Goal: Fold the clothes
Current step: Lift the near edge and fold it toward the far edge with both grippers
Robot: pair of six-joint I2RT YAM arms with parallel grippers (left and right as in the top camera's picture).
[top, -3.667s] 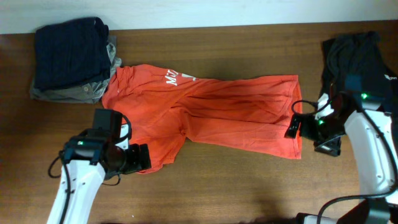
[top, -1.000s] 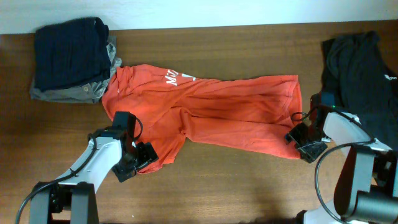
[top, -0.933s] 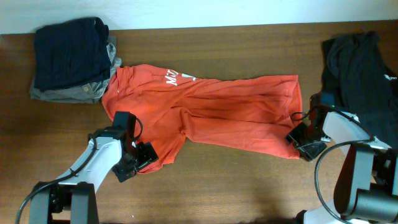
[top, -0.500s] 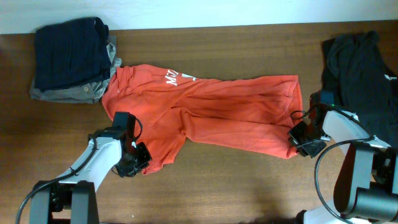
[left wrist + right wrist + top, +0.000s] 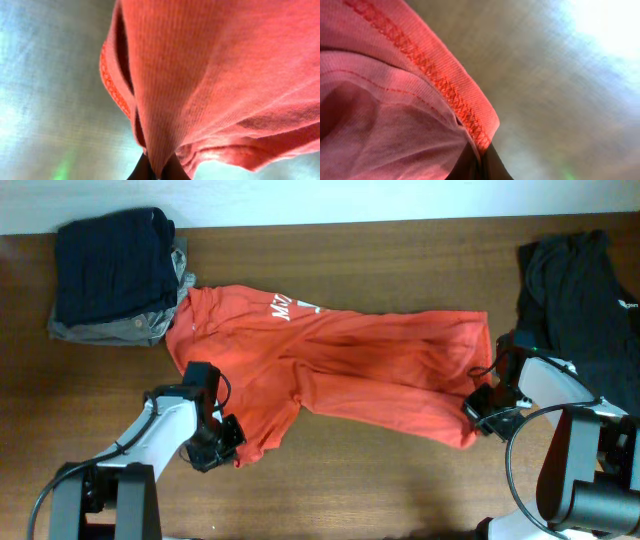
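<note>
Gripping an orange-red shirt (image 5: 350, 370) at two corners, the robot's arms work low over a dark wooden bench (image 5: 360, 490). The left arm (image 5: 165, 425) reaches in from the near-left edge, and the left jaws are closed on the shirt's lower-left corner. The right arm (image 5: 545, 385) bends in from the right, and the right jaws are closed on the lower-right corner of the hem.

A folded navy garment (image 5: 110, 260) sits on a folded grey one (image 5: 115, 330) at the far-left corner, just beside the shirt's upper-left end. A black garment (image 5: 575, 280) with a small white logo (image 5: 630, 305) lies heaped at the far-right edge, and the right arm crosses in front of it. Neither lies over the shirt.

The shirt sprawls across the middle of the bench, its collar end up and to the left, its hem to the right. It is rumpled, with long creases running along its length and one side doubled over itself. Part of its white lettering (image 5: 285, 308) shows near the upper edge.

From the left wrist, ribbed orange cloth bunches into a ridge between dark fingertips (image 5: 142, 172), a stitched edge curling at the left. From the right wrist, a hem with zigzag stitching runs down into the closed fingertips (image 5: 497, 167), the paler inside of the cloth showing beneath it.
</note>
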